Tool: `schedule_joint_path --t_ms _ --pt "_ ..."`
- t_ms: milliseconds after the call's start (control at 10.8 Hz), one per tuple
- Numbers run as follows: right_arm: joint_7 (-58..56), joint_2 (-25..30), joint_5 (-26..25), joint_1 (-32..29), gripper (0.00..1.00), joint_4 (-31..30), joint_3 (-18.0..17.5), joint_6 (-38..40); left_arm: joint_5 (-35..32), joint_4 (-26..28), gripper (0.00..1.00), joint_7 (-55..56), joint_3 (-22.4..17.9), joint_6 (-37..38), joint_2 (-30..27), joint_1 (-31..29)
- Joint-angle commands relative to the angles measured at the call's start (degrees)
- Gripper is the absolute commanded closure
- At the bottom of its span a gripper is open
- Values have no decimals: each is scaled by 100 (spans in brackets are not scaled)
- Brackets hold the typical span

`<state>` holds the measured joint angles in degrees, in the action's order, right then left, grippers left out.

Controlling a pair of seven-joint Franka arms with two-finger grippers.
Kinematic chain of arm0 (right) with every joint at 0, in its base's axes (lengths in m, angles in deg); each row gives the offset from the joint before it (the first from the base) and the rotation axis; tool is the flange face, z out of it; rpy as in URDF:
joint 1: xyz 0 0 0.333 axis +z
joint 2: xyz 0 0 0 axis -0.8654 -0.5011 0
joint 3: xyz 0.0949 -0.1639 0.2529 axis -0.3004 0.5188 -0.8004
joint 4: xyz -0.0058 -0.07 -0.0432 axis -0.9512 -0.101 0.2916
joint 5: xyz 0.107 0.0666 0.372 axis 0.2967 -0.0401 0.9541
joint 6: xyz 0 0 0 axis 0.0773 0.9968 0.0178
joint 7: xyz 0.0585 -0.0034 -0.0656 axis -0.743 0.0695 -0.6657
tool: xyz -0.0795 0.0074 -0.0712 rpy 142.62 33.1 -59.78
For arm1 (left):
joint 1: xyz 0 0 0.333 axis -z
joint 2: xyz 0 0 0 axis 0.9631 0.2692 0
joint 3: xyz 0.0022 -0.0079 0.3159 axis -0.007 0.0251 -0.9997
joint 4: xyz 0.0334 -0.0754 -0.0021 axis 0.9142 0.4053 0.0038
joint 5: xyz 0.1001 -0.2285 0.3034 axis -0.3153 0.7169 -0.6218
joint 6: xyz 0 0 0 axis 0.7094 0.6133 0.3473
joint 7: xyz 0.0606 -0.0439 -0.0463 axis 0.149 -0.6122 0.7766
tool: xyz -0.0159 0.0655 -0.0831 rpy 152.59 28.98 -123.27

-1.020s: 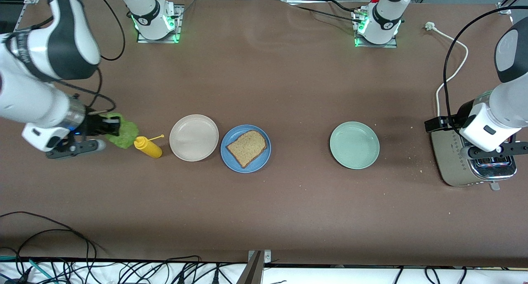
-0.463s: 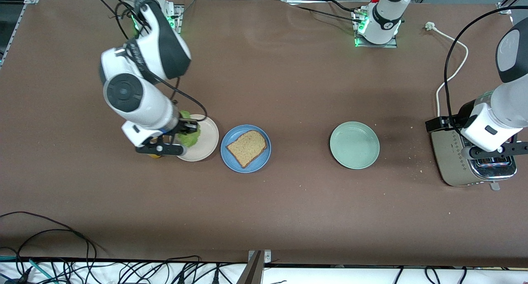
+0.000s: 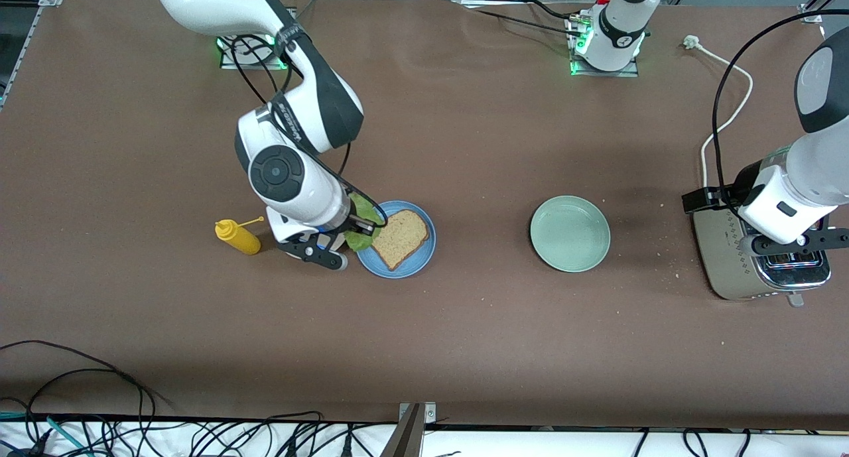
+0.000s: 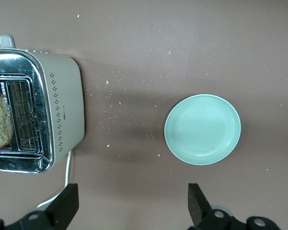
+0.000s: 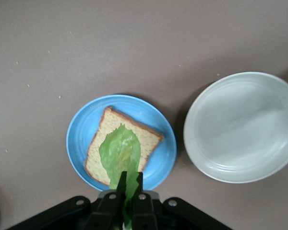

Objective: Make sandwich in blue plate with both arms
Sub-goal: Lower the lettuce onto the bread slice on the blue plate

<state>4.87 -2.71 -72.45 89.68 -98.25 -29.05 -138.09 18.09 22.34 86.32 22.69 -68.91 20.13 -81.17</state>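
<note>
- The right gripper (image 5: 126, 191) hangs over the blue plate (image 3: 418, 258), its fingers pinched together on a green lettuce leaf (image 5: 120, 153).
- One bread slice (image 3: 401, 237) lies on that plate, between the mint-green plate (image 3: 569, 233) and the yellow squeeze bottle (image 3: 239, 237).
- The left gripper (image 4: 132, 206) waits above the toaster (image 4: 62, 115), fingers spread apart, holding nothing.
- Risk: the limp leaf could slide off the bread or cling to the fingers on release.
- In the front view the right arm hides the beige-white plate (image 5: 240, 127) and part of the leaf; the second slice (image 4: 0, 122) is cut off in the toaster slot.
</note>
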Motion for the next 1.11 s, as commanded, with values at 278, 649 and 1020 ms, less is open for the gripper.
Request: schedule_joint_path --t_ms 278,649,1020 --pt "732 -923 851 127 100 541 30 -1035 13 80 0 -83 11 -4 -79 11" --pt "803 -1109 853 268 100 209 47 -1528 5 80 0 -57 11 -12 -62 28" --pt "767 -1144 844 268 72 -55 38 -1591 13 80 0 -83 11 -21 -62 19"
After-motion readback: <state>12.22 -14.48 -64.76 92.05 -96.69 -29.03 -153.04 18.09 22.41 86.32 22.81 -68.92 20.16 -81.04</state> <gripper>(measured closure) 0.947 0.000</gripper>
